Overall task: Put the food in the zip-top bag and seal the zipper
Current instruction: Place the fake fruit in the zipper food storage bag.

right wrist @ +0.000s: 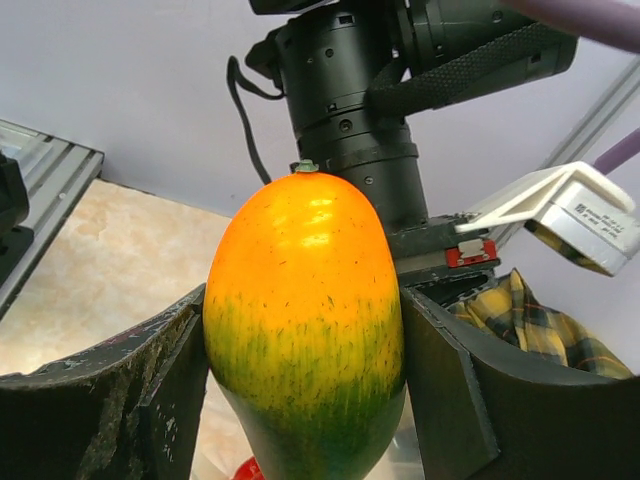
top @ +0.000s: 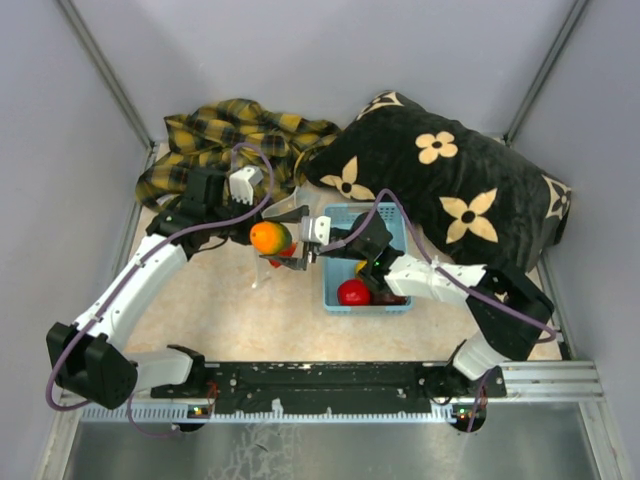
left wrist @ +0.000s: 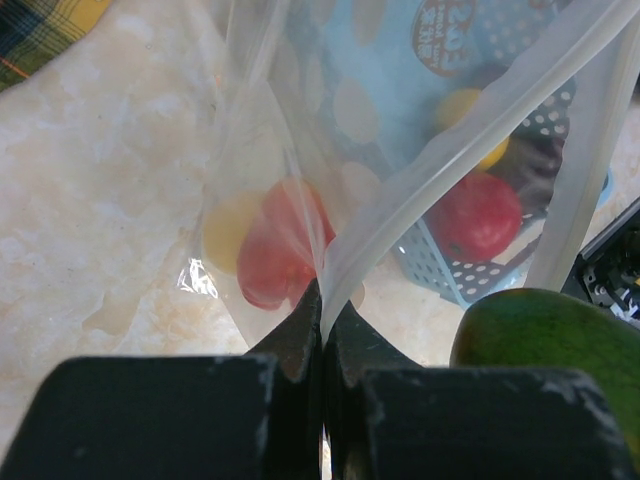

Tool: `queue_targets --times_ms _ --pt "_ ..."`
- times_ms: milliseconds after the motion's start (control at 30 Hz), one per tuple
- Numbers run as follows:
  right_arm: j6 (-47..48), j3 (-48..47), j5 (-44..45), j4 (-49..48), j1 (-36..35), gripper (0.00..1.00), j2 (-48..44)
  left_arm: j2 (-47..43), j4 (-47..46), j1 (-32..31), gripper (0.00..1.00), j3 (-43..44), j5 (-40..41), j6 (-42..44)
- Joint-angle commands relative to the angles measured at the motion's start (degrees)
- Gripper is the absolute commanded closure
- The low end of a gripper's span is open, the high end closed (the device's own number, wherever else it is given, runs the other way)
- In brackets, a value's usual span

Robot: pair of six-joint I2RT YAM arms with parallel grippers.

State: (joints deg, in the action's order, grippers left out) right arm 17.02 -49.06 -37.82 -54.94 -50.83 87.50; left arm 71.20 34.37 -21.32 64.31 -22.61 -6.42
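Left gripper [left wrist: 322, 325]: fingers pressed together, pinching the mouth edge of the zip-top bag [left wrist: 300, 110]. The zipper [left wrist: 470, 130] runs up and to the right from the fingertips. One red fruit [left wrist: 275, 250] lies inside the bag, just beyond the fingertips.

Right gripper [right wrist: 303, 395]: fingers spread wide, clamping the green-to-orange piece [right wrist: 305, 300] between them, its orange end projecting past the fingertips. This piece sits just right of the left fingers.

The blue basket [left wrist: 440, 275] stands beyond the bag and holds the remaining fruits [top: 352, 292].
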Motion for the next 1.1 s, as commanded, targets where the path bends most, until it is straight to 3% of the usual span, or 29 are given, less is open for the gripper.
queue_targets --times_ms 0,533,833,1067 --pt "2.9 -2.7 1.4 -6.0 1.1 0.61 0.4 -1.4 -1.9 0.3 1.0 -1.2 -1.8 -0.2" --pt "3.2 -0.5 1.2 -5.3 4.9 0.51 4.5 -2.4 -3.2 0.3 1.0 -2.0 -5.4 -0.4" --pt "5.4 0.1 3.9 -1.8 5.6 0.27 4.1 -2.3 -3.3 0.3 1.0 -2.0 -5.7 -0.4" --pt "4.9 0.3 4.7 -1.6 5.6 0.2 3.0 -2.2 -3.3 0.4 1.0 -2.1 -5.7 -0.6"
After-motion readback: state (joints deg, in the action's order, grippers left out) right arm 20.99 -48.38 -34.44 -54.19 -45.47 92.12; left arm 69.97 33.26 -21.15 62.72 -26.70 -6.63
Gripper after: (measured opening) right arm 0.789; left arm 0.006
